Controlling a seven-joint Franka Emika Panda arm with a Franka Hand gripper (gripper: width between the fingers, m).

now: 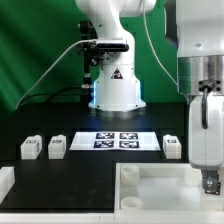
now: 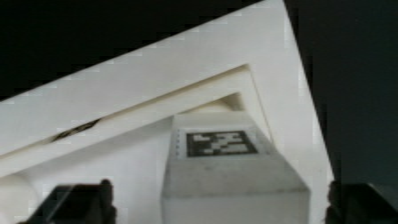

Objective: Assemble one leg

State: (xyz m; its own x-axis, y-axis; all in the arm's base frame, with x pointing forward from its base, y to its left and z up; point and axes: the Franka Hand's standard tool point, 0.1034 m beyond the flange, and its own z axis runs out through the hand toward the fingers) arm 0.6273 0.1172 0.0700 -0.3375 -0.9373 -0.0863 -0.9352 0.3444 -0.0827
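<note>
In the wrist view a leg [image 2: 219,142], a small white block with a black-and-white tag on its face, stands in a corner of the large white tray [image 2: 107,110]. My gripper [image 2: 222,206] is open. Its dark fingers [image 2: 80,205] stand on either side of this leg with a gap on each side, not touching it. In the exterior view my gripper [image 1: 209,182] hangs low over the tray [image 1: 150,185] at the right, and it hides part of this leg. Three more legs lie on the black table: two at the left [image 1: 31,148] [image 1: 57,146] and one at the right [image 1: 172,147].
The marker board [image 1: 115,140] lies mid-table in front of the robot base [image 1: 116,92]. A white part [image 1: 5,181] sits at the exterior view's left edge. The tray's raised rim [image 2: 267,70] runs close round the leg.
</note>
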